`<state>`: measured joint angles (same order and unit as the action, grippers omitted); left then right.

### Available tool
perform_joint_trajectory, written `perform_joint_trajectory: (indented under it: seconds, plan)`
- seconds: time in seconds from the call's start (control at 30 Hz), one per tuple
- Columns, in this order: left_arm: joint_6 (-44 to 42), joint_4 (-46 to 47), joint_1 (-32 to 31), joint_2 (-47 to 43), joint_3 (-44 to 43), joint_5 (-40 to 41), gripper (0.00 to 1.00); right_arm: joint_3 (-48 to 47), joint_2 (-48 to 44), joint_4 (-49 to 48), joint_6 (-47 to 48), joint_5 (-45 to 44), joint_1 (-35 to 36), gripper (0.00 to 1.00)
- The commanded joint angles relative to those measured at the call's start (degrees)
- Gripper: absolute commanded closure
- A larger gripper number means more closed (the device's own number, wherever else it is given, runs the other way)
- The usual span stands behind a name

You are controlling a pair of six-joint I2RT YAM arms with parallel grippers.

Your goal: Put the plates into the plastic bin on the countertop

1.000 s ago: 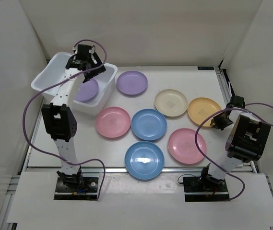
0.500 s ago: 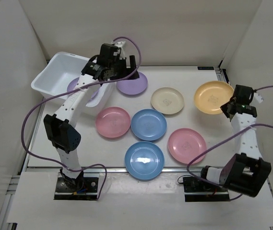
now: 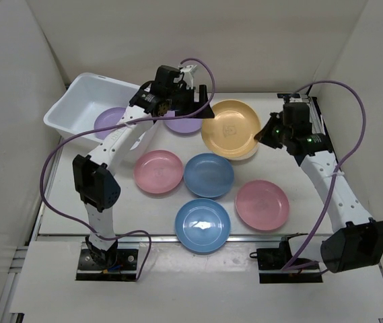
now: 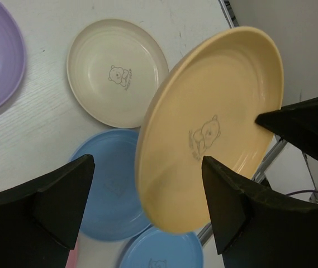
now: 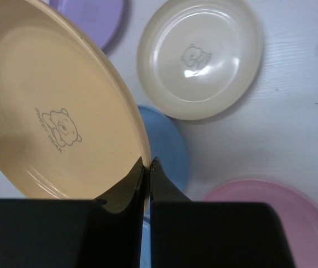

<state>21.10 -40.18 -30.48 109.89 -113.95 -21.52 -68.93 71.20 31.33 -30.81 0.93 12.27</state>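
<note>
Yellow-orange plate [image 3: 230, 128], now over cream plate [image 4: 117, 70], in right pincer [image 5: 147, 163]; left pincer [image 4: 147, 162] wide.

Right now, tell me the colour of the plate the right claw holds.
The plate is yellow-orange, with a bear print; the right wrist view shows it best.

White countertop [image 3: 144, 208] edged by metal rails. At far left corner, white plastic bin [image 3: 83, 94]. Just beside it, purple plate [image 3: 183, 126]. Right of that, cream plate [image 4: 117, 72]. In middle row, left pink plate [image 3: 158, 171] close beside centre blue plate [image 3: 209, 175]. Nearer front, near blue plate [image 3: 202, 225] and right pink plate [image 3: 262, 204].
</note>
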Motion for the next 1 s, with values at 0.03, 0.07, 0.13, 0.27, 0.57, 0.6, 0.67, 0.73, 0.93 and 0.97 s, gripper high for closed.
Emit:
perform_joint_trajectory:
  seconds: [0.03, 0.07, 0.13, 0.27, 0.57, 0.6, 0.67, 0.73, 0.93, 0.97]
  plan:
    - [0.5, 1.8, 0.1, -1.2, 0.8, -2.1, 0.15, -4.6, 1.0, -4.8, 1.0, 6.5, 2.8, 1.0]
    - [0.5, 1.8, 0.0, -1.1, 1.1, -1.9, 0.21, -4.9, 1.5, -5.0, 0.9, 7.4, 3.1, 1.0]
    - [0.7, 1.7, 0.1, -1.6, 1.9, -1.2, 0.48, -4.9, 1.6, -5.9, 0.7, 8.5, 3.1, 1.0]
    - [1.0, 1.2, 0.2, -3.3, 3.5, 2.1, 0.9, -5.3, 1.8, -5.6, 0.7, 8.0, 3.1, 1.0]
    - [6.5, 4.5, 6.0, -11.3, 14.8, 12.0, 0.9, -7.8, 5.0, -3.7, 2.2, 6.2, 2.8, 0.18]
    - [9.5, 8.0, 10.6, -14.1, 17.5, 11.2, 0.9, -8.2, 5.4, -3.4, 2.5, 6.0, 2.8, 0.12]
    - [12.7, 12.8, 15.8, -17.5, 23.5, 9.0, 0.9, -9.3, 6.7, -2.4, 2.8, 5.7, 2.6, 0.01]
    - [17.7, 21.9, 23.7, -22.4, 33.1, 4.0, 0.9, -9.8, 7.5, -2.2, 2.6, 5.1, 2.1, 0.01]
    - [26.3, 30.8, 36.9, -27.3, 44.4, 8.0, 0.9, -9.3, 10.0, -1.2, 0.8, 5.2, -3.9, 0.01]
    - [27.0, 31.6, 37.9, -26.8, 45.0, 8.3, 0.9, -9.0, 10.2, -1.1, 0.8, 5.6, -4.9, 0.01]
